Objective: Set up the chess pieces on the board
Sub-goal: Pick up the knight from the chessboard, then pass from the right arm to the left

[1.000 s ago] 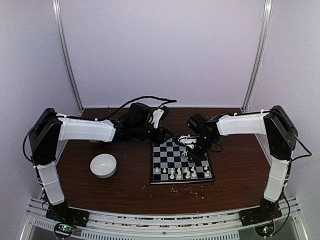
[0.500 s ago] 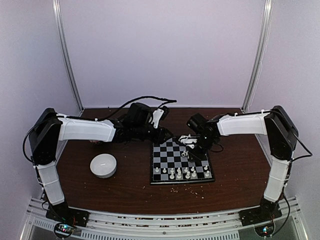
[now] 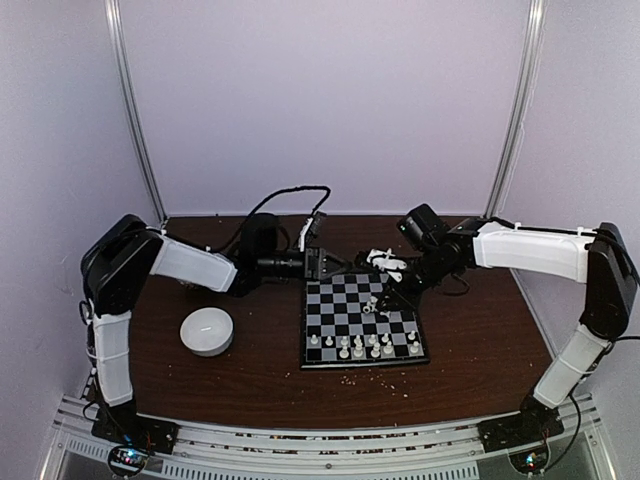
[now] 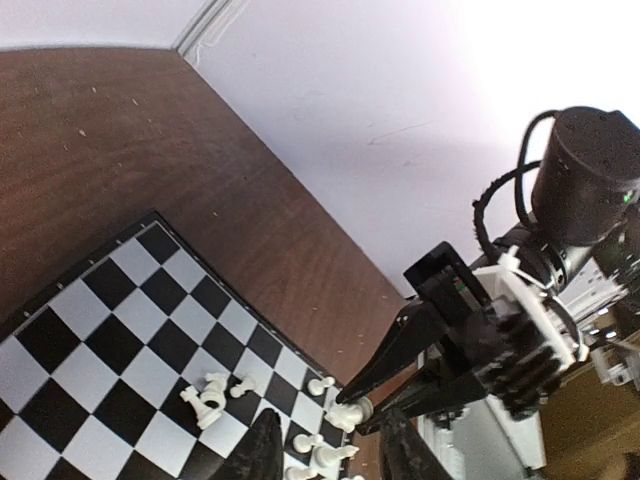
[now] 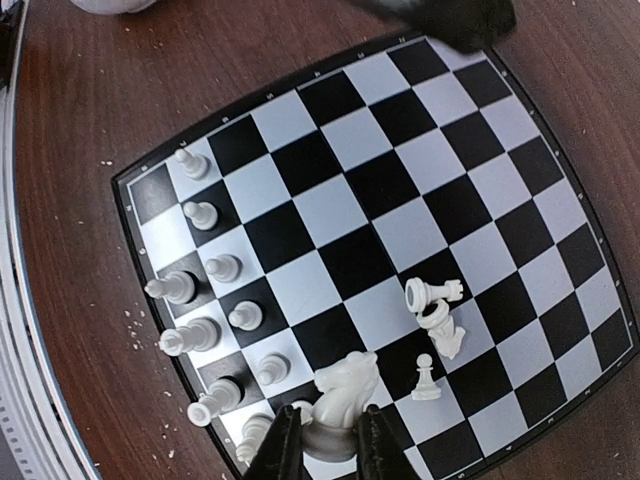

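light: bright, even
glare: wall (image 4: 560, 50) blown white, left wrist
distortion: board (image 5: 385, 235) rim bowed
focus: top view soft

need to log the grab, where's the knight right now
In the right wrist view the knight sits low centre, pinched in the right pincer over the board, just left of the toppled pieces.

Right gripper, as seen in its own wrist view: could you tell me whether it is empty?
No, the right gripper has a white knight pinched between its two fingertips.
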`<state>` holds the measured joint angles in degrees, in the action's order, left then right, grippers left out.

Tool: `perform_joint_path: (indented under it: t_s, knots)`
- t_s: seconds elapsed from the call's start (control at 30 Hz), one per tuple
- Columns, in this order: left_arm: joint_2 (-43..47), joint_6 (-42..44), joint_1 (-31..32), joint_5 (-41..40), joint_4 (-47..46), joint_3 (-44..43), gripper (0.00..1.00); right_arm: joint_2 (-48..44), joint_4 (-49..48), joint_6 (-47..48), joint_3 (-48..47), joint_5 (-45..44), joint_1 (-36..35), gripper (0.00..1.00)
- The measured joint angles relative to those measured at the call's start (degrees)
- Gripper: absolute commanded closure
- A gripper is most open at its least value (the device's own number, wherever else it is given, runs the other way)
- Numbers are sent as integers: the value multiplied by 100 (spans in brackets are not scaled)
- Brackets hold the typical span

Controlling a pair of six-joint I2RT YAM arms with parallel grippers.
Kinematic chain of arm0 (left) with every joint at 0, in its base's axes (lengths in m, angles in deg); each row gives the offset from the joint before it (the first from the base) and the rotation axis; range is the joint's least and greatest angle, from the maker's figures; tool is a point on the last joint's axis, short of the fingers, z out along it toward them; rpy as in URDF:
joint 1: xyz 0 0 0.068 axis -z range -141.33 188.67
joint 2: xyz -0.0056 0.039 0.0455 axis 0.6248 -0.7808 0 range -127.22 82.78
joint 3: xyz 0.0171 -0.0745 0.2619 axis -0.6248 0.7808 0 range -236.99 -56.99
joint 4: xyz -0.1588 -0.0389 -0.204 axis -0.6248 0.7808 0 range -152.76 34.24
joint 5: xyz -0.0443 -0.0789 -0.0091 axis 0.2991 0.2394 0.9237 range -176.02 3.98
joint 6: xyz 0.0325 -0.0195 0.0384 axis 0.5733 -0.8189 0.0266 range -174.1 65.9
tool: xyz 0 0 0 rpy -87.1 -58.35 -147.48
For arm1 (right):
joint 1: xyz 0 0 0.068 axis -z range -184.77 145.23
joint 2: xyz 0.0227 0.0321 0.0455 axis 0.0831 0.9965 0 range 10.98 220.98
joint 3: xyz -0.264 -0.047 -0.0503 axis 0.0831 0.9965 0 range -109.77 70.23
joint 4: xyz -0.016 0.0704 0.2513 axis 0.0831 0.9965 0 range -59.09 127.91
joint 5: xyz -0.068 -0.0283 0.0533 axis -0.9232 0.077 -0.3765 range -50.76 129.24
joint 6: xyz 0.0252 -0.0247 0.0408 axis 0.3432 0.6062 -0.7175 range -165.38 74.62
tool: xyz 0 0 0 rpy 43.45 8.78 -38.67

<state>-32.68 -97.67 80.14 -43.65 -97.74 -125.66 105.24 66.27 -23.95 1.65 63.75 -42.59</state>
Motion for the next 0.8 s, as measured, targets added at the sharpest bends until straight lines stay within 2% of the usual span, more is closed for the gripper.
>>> perform_joint_path:
  t_s: [0.17,0.33,0.53,0.8]
  knots:
    - [-1045,-2096,-162,734,-1779,-131,72,-114,-35,127,0,210,-2,86]
    - [-1401,-3309,-138,1060,-2581,-142,71,-114,-26,140,-9,258,-2,86]
    - [-1397,-3698,-94,1252,-2837,-199,68,-103,-20,138,-94,247,-2,86]
    - [-1397,-3637,76,1397,-2398,-262,68,-15,-7,136,-345,245,-4,86]
